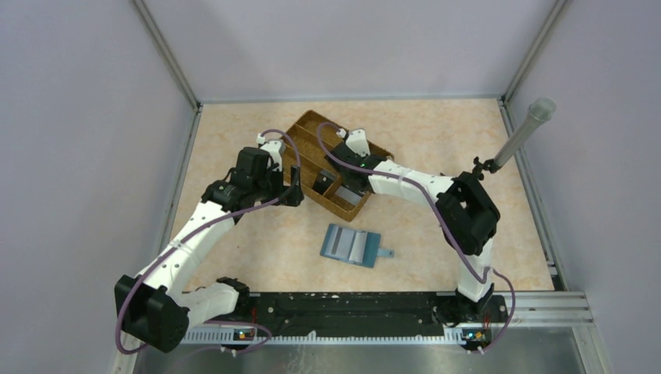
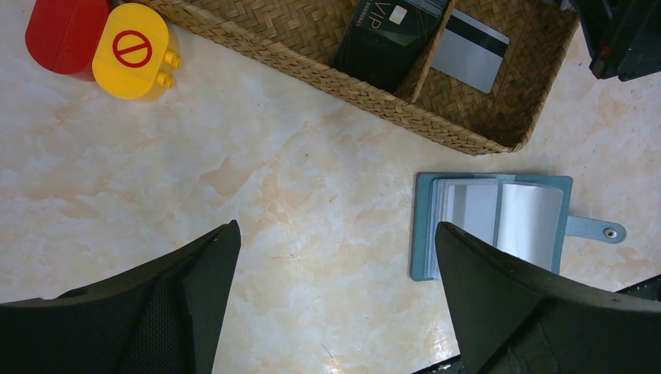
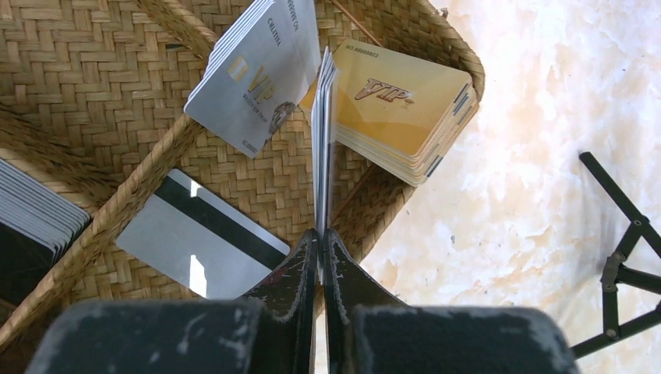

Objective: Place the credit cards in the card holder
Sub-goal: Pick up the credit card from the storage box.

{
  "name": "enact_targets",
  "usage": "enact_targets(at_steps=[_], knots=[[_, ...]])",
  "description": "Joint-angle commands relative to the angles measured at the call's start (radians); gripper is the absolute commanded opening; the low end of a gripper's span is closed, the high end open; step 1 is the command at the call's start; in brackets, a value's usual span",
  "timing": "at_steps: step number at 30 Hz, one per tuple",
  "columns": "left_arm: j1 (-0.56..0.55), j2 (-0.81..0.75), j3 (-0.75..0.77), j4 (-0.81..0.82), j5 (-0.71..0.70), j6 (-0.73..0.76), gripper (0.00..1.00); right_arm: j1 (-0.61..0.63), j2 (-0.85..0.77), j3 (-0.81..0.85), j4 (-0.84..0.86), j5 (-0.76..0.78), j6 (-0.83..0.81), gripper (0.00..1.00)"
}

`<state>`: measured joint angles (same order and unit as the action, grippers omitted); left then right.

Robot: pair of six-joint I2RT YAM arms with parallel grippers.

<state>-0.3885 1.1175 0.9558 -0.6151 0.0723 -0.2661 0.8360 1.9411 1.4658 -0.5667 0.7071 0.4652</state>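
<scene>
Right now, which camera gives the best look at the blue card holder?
The left wrist view: the card holder lies open on the table, close up, its sleeves and tab plain. The top external view shows it whole but small, in front of the woven tray. The right wrist view misses it.

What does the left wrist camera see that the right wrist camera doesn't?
Only left wrist: the open blue card holder on the table, plus the red piece and yellow piece. Only right wrist: the right gripper pinching a few credit cards edge-on, beside a gold card stack. Both: the woven tray and a grey striped card lying inside.
</scene>
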Motion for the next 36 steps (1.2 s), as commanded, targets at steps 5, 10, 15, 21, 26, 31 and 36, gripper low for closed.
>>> enact_targets(at_steps=[5,10,15,21,26,31,36], knots=[[0.004,0.002,0.024,0.003,0.007,0.013,0.99,0.021,-0.118,0.003,0.003,0.012,0.007,0.0],[0.004,0.002,0.024,0.003,0.009,0.016,0.99,-0.02,-0.115,-0.043,0.078,-0.151,0.017,0.0],[0.005,0.005,0.025,0.003,0.017,0.019,0.99,-0.082,-0.096,-0.078,0.118,-0.268,0.035,0.0],[0.005,0.008,0.025,0.003,0.02,0.021,0.99,-0.101,-0.111,-0.1,0.145,-0.319,0.039,0.1],[0.004,0.008,0.024,0.003,0.023,0.021,0.99,-0.103,-0.119,-0.106,0.149,-0.328,0.041,0.13],[0.004,0.01,0.025,0.003,0.025,0.021,0.99,-0.105,-0.114,-0.11,0.153,-0.316,0.036,0.12],[0.004,0.01,0.024,0.003,0.024,0.021,0.99,-0.103,-0.102,-0.09,0.157,-0.315,0.013,0.17]])
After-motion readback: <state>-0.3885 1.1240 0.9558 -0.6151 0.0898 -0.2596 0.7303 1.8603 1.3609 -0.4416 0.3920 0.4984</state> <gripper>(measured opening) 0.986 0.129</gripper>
